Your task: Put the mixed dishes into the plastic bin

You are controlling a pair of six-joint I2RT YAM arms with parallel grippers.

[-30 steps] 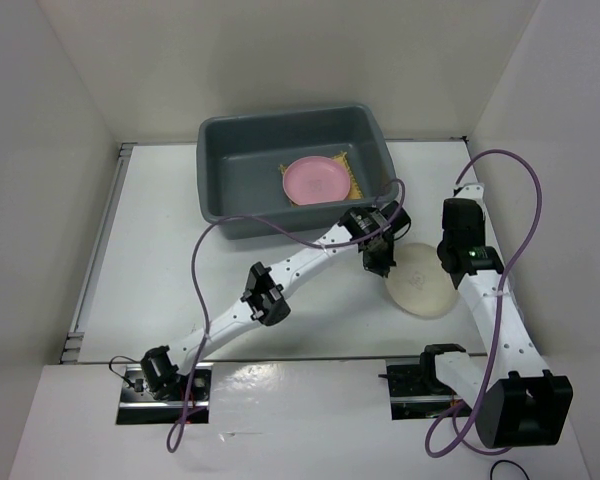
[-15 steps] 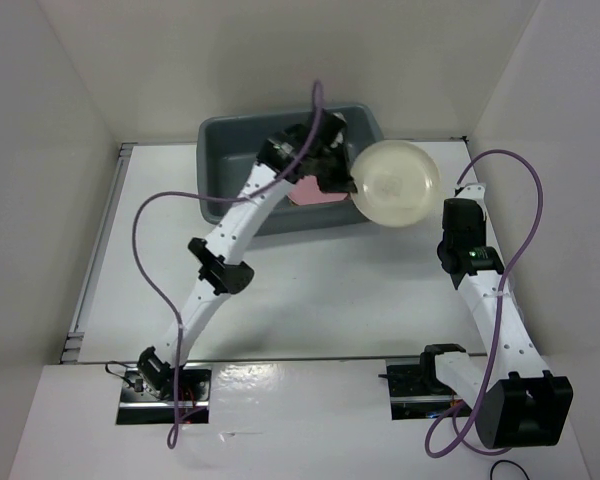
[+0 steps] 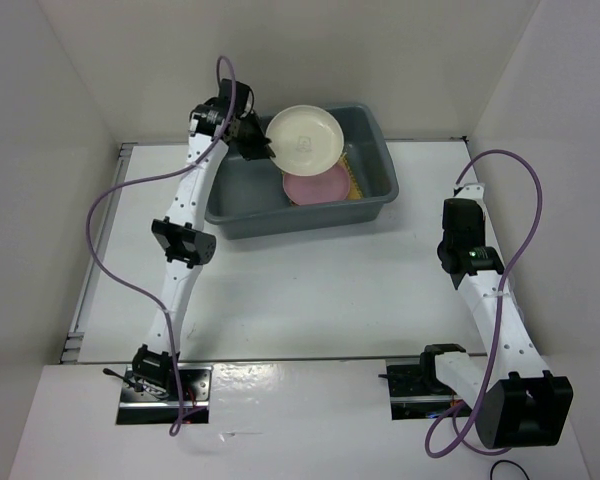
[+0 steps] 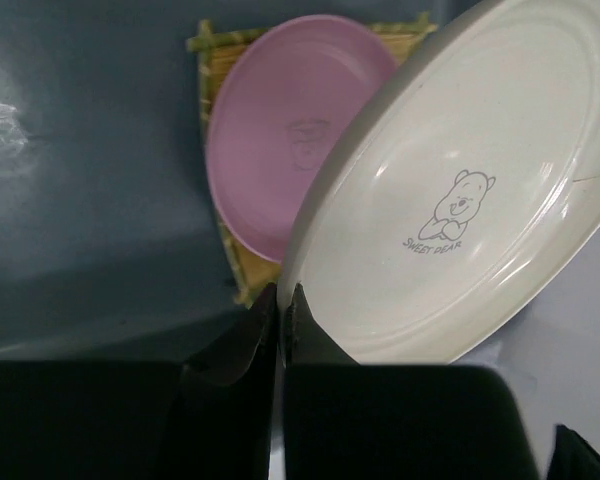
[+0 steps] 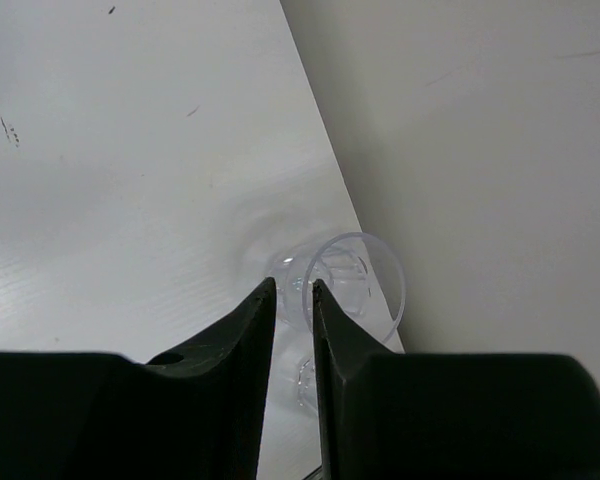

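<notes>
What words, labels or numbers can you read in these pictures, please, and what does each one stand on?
"SWEET BEAR": printed near the centre of the cream-white plate, in the left wrist view.
The pink plate has a faint mark at its centre, too faint to read.
No other text is visible.

White table (image 3: 310, 290) with a metal rail (image 3: 98, 250) along its left edge, white walls (image 3: 40, 150) rising from its left, far and right edges, and clear cups standing upright on the table beside one wall.
</notes>
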